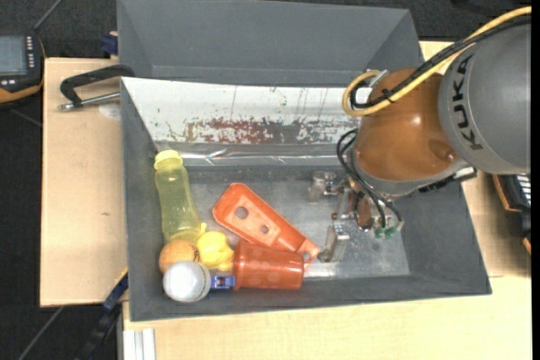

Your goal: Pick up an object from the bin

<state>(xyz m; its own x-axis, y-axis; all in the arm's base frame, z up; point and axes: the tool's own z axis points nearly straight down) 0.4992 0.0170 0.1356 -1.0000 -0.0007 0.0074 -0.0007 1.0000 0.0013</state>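
So, everything is placed against the orange-red cup (268,269), which lies on its side near the front wall of the bin (253,38). A pale yellow bottle (172,196) is seen up and left of the cup, lying lengthwise. An orange ball (175,254), a silver-white ball (186,282) and a yellow toy (213,249) are heaped just left of the cup's base. A flat orange piece with two holes (256,220) is laid slanted just above the cup, seemingly touching it. The gripper (331,239) is found just right of the cup's open end, low over bare floor; open or closed cannot be told, and nothing is seen held. The cup is judged the nearest candidate: light, stiff plastic, smooth, liable to roll. It is best taken across the wall at the open end.
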